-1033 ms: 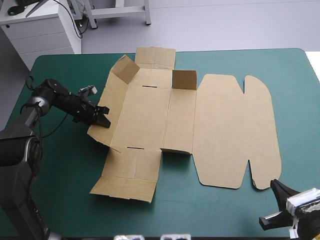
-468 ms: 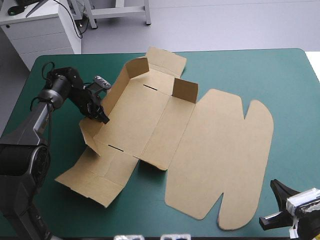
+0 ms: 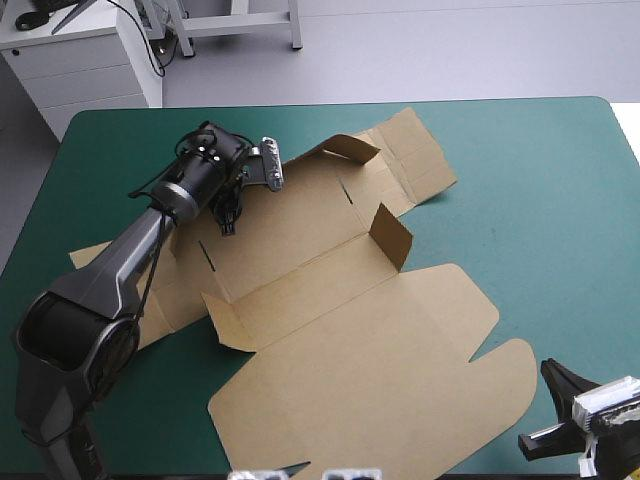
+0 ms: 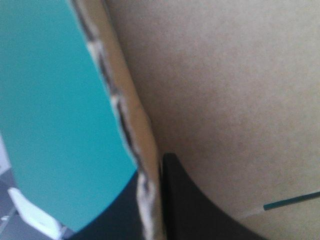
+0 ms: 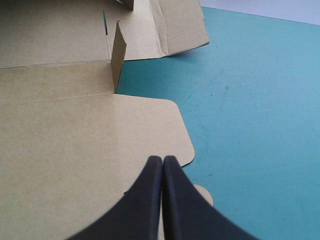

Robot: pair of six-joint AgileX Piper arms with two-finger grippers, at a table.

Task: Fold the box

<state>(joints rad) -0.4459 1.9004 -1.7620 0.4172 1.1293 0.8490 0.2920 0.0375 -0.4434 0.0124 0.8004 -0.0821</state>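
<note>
The brown box (image 3: pixel 330 300) lies as an opened sheet, turned slantwise across the teal-green table. Its rounded lid (image 3: pixel 380 380) points at the front edge. One short flap (image 3: pixel 392 235) stands upright and another (image 3: pixel 350 147) is raised at the far side. My left gripper (image 3: pixel 228 218) is shut on a raised side wall at the sheet's far left. In the left wrist view the wall's edge (image 4: pixel 130 130) runs between the black fingers (image 4: pixel 190 205). My right gripper (image 3: pixel 550 372) rests shut at the front right corner, its tip (image 5: pixel 162 162) just to the right of the lid's rounded corner (image 5: pixel 60 140).
Bare teal-green cover (image 3: pixel 540 200) fills the right side of the table. A side panel of the sheet (image 3: pixel 95 258) reaches toward the table's left edge, and the lid's lobe (image 3: pixel 290 440) comes close to the front edge.
My left gripper has moved toward the far side and rightward, dragging the box with it. The sheet has swung round, so the lid went from the right toward the front. The right arm stayed still.
</note>
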